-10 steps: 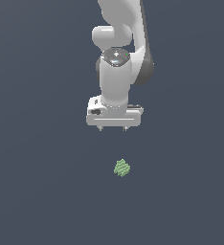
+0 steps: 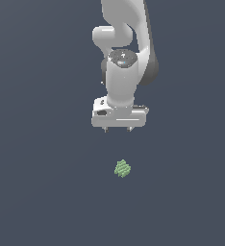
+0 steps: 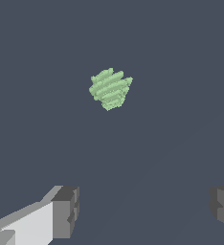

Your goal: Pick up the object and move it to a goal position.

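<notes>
1. The gripper (image 2: 118, 129) hangs above the dark surface (image 2: 37, 192), its jaws spread wide with nothing between them.
2. The object (image 2: 122, 168) lies on the surface, apart from the jaws: in the exterior view it sits below the fingertips and slightly toward that view's right.
3. In the wrist view the object (image 3: 110, 89) lies ahead of the two fingers (image 3: 66, 210), not yet between them.
4. Its outline is roundish and lumpy, with no clear long axis.
5. Count: one object, one gripper, two fingers; no goal marker shows.
</notes>
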### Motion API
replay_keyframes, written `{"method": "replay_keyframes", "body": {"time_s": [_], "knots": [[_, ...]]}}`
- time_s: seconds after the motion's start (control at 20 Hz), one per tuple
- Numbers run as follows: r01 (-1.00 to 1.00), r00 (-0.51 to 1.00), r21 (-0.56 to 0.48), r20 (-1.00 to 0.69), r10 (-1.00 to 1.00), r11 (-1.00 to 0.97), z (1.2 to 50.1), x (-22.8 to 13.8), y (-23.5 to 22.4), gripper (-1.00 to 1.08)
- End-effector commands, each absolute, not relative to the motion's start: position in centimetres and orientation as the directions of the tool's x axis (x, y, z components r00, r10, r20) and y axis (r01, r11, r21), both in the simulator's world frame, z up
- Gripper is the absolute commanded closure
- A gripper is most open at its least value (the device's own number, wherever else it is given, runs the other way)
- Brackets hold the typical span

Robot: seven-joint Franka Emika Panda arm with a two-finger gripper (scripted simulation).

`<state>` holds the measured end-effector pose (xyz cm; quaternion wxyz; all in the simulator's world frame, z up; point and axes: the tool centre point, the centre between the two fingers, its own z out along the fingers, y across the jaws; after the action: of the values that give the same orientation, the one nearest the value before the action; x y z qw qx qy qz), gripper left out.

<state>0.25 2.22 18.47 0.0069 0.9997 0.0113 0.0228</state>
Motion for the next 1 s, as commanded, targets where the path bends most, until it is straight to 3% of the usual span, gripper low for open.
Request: {"method": "replay_keyframes", "body": {"time_s": [0.0,0.95], "knots": [[0.03,0.999,0.013,0.045,0.031,-0.999,18.4,0.2,2.9,-0.92],[-0.051,0.998,0.006,0.036,-0.051,-0.999,16.9,3.0,3.3,-0.92]]}}
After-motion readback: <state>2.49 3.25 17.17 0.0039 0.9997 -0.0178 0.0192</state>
